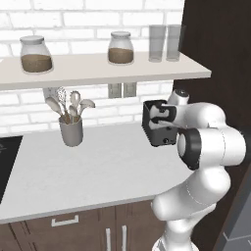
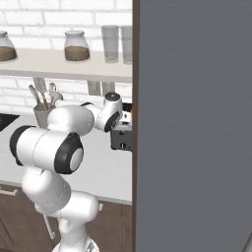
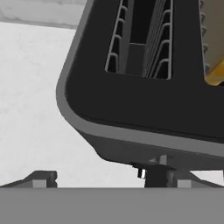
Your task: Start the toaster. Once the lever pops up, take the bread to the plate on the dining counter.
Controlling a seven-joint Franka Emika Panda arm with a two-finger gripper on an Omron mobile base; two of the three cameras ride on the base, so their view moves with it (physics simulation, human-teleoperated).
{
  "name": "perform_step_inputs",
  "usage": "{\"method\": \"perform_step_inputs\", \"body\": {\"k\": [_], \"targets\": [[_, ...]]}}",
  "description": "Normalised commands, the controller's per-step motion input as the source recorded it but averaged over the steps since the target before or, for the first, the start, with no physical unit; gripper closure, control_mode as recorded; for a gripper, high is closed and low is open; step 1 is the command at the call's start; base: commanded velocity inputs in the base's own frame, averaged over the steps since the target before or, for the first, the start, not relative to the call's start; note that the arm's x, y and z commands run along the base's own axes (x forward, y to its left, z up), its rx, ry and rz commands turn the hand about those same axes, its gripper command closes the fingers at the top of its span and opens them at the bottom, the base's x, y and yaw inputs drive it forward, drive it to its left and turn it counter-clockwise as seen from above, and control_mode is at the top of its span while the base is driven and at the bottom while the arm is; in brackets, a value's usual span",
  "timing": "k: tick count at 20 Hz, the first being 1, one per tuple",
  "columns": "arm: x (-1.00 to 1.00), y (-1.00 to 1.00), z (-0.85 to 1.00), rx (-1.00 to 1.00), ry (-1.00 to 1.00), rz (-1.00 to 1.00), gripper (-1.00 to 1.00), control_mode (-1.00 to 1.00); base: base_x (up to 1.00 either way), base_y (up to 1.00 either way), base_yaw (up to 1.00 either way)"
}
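The worktop (image 1: 98,171) ran pale and broad across the left base view, brown drawer fronts (image 1: 73,225) below its front edge. Above it a long shelf (image 1: 98,68) crossed the white brick wall, carrying two lidded jars (image 1: 35,54) of brown stuff and a pair of clear glasses (image 1: 164,43) at its two o'clock end. In the right base view a flat grey panel (image 2: 197,123) stood close at three o'clock and hid half the scene.

My arm reached over the worktop's right end, wrist bent down above the toaster (image 1: 159,125). The toaster sat black and boxy on the worktop, at about three o'clock of centre in the left base view, well apart from the grey utensil cup (image 1: 71,131) at nine o'clock, which held pale spoons and a whisk.

Hand view: I looked down on the toaster's top at close range. One slot lay open with its wire guides showing. At two o'clock, the bread (image 3: 214,43) sat in the other slot, tan face with an orange-brown edge, cut off by the frame.

My gripper (image 3: 107,180) was spread wide, holding nothing. One fingertip (image 3: 41,179) stood over bare worktop at seven o'clock; the other sat near a small light part on the toaster's end face, possibly the lever, too small to tell.
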Motion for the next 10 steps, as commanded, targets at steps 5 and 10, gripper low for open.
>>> {"method": "perform_step_inputs", "body": {"k": [5, 10], "targets": [[0.02, 0.00, -0.37, 0.00, -0.05, 0.00, -1.00, -1.00, 0.00, 0.00, 0.00], [0.00, 0.00, -0.66, 0.00, 0.00, 0.00, -1.00, -1.00, 0.00, 0.00, 0.00]]}}
